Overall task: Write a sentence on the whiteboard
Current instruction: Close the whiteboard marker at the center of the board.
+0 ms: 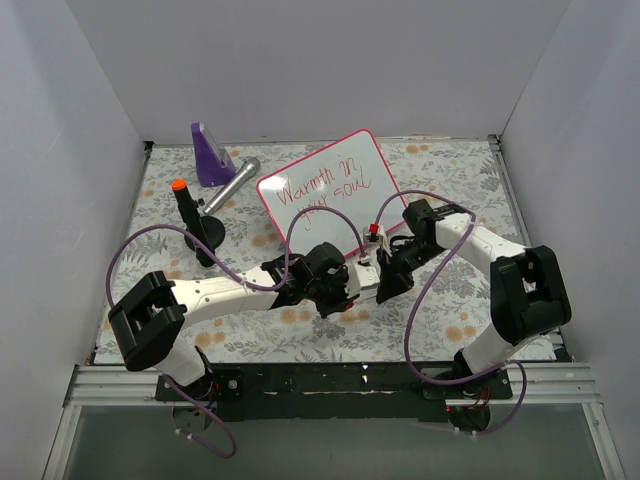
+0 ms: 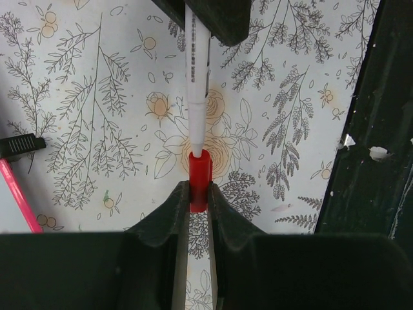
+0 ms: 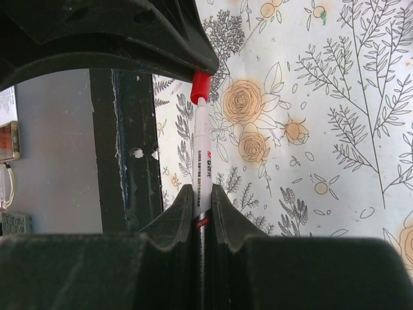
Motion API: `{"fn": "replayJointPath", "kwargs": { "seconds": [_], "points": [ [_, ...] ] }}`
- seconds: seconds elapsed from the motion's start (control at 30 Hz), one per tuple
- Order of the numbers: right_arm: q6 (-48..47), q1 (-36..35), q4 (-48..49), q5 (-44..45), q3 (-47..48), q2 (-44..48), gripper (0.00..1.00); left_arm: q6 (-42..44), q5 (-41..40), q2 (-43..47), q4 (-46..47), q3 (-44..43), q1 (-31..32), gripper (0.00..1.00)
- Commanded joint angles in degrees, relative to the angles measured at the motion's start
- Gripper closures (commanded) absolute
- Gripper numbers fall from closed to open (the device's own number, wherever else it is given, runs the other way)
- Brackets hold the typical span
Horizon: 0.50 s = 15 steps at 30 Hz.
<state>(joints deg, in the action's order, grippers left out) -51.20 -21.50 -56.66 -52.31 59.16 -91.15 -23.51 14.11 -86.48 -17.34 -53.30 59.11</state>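
Whiteboard judged light and stiff: thin glossy panel in a pink-red frame, perched on small black clip feet, so probably quick to skid or tip under a push. Slick face, with the red ink of the sentence likely to smear at a touch. Best taken by the frame edge or a corner, never across the lettering. Two lines already written, reading "Warmth in your soul", across the middle of the face.

Likewise the marker: light, rigid, with a smooth plastic barrel liable to twist if pinched off-centre. Best gripped mid-barrel, square across.

At left gripper, fingertips pinching the red cap. At right gripper, jaws clamped tight on the white barrel, writing end towards the cap. Cap and barrel in line but not seated together; only the writing tip at the cap's mouth.

Both sets of jaws on the near side of the whiteboard, just off its nearest corner, over the floral table cover. No contact with the whiteboard: lying beyond both jaws and apart from them, set diagonally in the overhead view. From the left wrist, only a sliver of its frame at the far left, beside the jaws and clear of them.
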Motion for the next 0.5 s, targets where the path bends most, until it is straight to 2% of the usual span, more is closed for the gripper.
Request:
{"fn": "replayJointPath", "kwargs": {
  "seconds": [0.0, 0.47],
  "points": [
    [-0.6, 0.1, -0.5, -2.9, 1.1, -0.9, 0.99, -0.8, 2.1, 1.0, 2.4, -2.3, 0.4, 1.00],
    [-3.6, -1.8, -3.3, -6.5, 1.1, -6.8, 0.99, 0.9, 4.1, -5.0, 3.4, -10.9, 1.4, 1.00]
  ]
}}
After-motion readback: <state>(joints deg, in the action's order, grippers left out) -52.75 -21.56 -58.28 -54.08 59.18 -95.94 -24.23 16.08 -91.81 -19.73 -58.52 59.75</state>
